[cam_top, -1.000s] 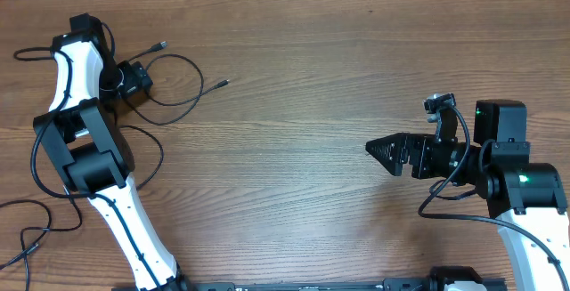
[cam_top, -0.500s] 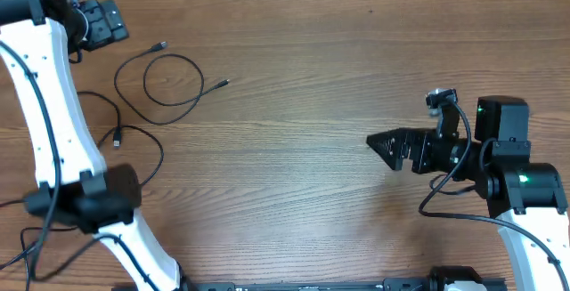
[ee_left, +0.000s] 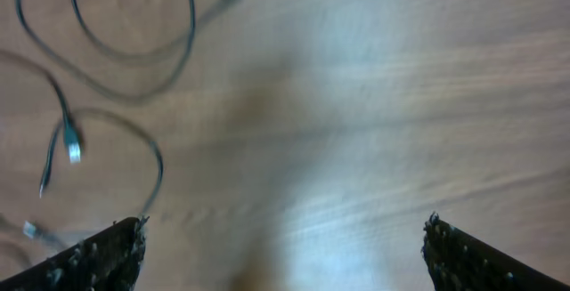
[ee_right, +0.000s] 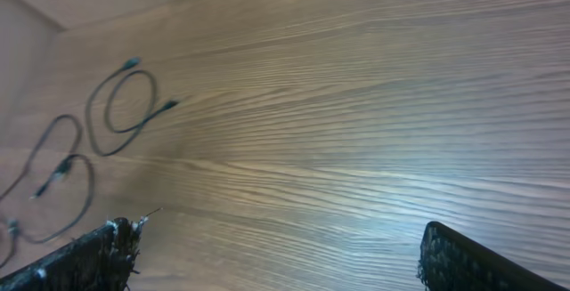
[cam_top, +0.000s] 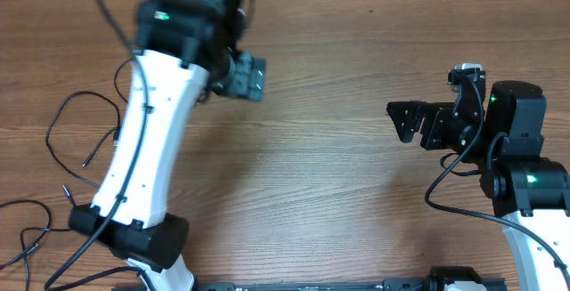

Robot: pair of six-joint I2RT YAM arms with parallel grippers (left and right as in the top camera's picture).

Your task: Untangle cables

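From where I stand, the thin black cables (cam_top: 49, 135) all lie on the left side of the wooden table (cam_top: 321, 202). They are loose loops with small plugs (ee_left: 73, 151) at the ends, partly hidden under the left arm (cam_top: 151, 140) that stretches over them. The left gripper (cam_top: 247, 76) hangs with jaws spread wide over bare wood just right of the loops, holding nothing, and its wrist view is blurred. The right gripper (cam_top: 401, 120) is equally wide and empty, well apart from any cord. My worry is the pick. These cords are far thinner than the fingers, so a closing pinch could miss, or catch two crossing strands and pull them tighter. A careless drag might also sweep a loop off the table's left edge.
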